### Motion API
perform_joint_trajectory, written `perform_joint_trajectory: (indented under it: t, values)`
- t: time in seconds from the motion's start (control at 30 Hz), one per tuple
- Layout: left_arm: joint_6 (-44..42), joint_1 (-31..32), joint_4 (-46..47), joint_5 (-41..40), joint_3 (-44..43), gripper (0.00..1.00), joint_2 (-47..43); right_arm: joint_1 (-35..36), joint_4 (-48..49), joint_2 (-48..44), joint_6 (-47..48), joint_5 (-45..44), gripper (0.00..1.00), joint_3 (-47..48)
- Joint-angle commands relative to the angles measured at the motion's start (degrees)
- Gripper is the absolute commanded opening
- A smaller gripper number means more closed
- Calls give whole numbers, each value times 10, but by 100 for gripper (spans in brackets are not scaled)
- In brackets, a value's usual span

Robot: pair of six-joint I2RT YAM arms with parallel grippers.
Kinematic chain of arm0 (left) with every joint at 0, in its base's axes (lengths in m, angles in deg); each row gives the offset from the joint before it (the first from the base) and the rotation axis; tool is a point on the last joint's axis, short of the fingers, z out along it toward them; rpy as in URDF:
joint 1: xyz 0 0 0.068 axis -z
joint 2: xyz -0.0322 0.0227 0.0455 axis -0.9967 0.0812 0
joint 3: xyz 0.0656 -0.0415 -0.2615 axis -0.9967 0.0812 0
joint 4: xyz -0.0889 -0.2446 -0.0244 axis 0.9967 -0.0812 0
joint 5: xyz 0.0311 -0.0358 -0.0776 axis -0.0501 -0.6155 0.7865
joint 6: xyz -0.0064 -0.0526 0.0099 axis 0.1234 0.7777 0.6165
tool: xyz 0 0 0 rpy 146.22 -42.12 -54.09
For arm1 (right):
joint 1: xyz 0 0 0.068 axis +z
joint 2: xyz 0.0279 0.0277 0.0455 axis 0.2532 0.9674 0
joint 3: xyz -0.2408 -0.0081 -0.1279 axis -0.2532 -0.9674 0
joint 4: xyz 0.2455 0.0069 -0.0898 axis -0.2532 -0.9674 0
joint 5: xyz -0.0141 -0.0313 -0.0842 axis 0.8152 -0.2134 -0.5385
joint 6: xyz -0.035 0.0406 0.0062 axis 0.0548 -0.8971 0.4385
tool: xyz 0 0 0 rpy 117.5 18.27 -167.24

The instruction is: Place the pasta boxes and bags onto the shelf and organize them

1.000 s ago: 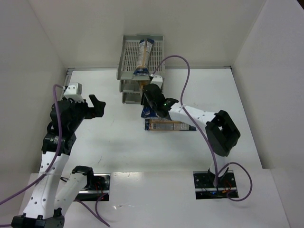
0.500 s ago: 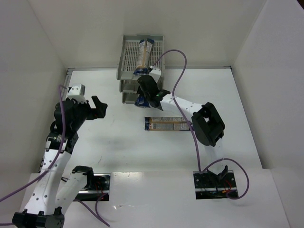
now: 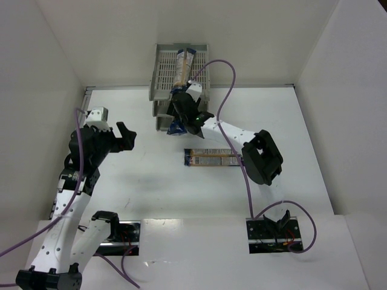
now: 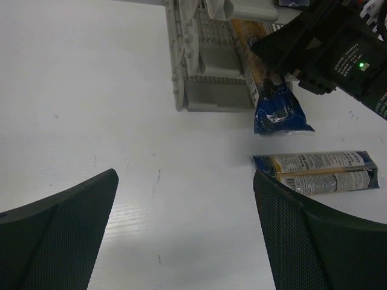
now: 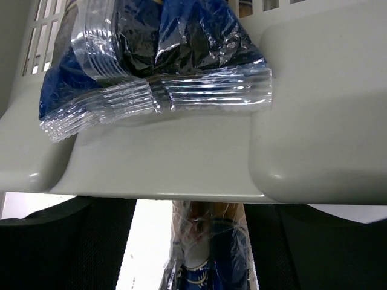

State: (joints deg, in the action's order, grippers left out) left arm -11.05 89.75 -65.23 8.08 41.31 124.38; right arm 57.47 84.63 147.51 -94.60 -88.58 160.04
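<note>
Overhead, the white desk [image 3: 151, 181] carries the grey shelf [image 3: 162, 81] at the middle of its far edge. The left claw [image 3: 125, 135] hangs spread wide over the desk's left side, well apart from shelf and packs. The right claw [image 5: 190, 229] sits at the shelf's front, spread around the leaning pack [image 4: 277, 112], with desk showing beside one finger. That pack's blue end sticks out above the desk. The top pack [image 3: 183, 67] lies front-to-back in the top tier, its end on the front lip. The flat pack [image 3: 211, 159] lies mid-desk, parallel to the near edge.
</note>
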Motion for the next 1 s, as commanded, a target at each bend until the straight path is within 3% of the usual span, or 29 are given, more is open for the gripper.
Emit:
perform_joint_trajectory:
  t: [0.0, 0.27, 0.33, 0.37, 0.5, 0.57, 0.67, 0.83, 0.97]
  values:
    - [-12, -4, 22, -3, 5, 100, -3, -4, 47, -24, -15, -16, 73, 23]
    - [-12, -4, 22, 2, 5, 100, -8, 33, 44, -156, 38, -21, 74, -77]
    - [-12, -4, 22, 2, 5, 100, -8, 54, 44, -186, 80, -10, 69, -101]
    - [-12, -4, 22, 2, 5, 100, -8, 61, 44, -210, 95, -2, 64, -132]
    - [-12, -4, 22, 7, 10, 100, -8, 73, 60, -254, 130, 112, 10, -240]
    - [-7, -4, 22, 7, 10, 100, -14, 85, 39, -261, 130, 131, 1, -279]
    - [-7, -4, 22, 7, 16, 100, -20, 92, 17, -266, 130, 159, 1, -317]
    - [-2, -4, 32, 19, 21, 100, -20, 92, 83, -239, 122, 176, 1, -346]
    - [-2, -4, 32, 13, 21, 100, -20, 92, 109, -181, 148, 156, 8, -267]
